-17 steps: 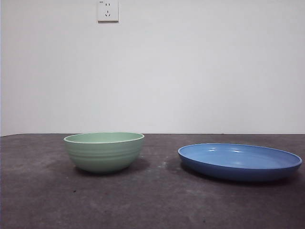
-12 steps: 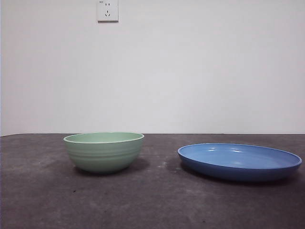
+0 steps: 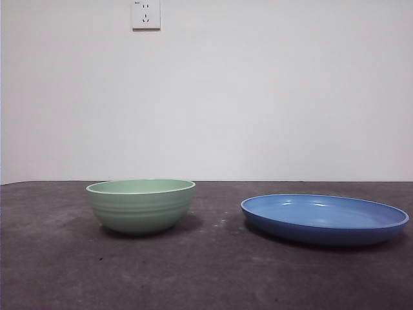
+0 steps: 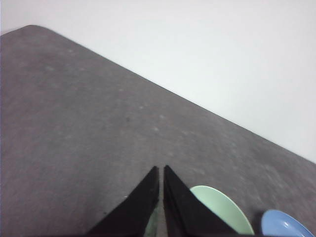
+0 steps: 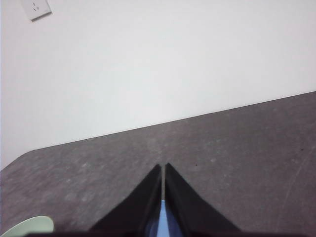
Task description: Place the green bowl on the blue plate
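The green bowl (image 3: pixel 141 205) stands upright on the dark table, left of centre in the front view. The blue plate (image 3: pixel 324 218) lies flat to its right, apart from it. My left gripper (image 4: pixel 161 170) is shut and empty, raised above the table; the bowl's rim (image 4: pixel 224 210) and a bit of the plate (image 4: pixel 284 224) show beside its jaws. My right gripper (image 5: pixel 163 168) is shut and empty, raised above the plate, whose blue (image 5: pixel 162 222) shows between its jaws; an edge of the bowl (image 5: pixel 29 226) shows at the corner. Neither arm appears in the front view.
The dark grey table (image 3: pixel 206 271) runs to a white wall with a power socket (image 3: pixel 146 14). The table's far edge and rounded corner (image 4: pixel 34 27) show in the left wrist view.
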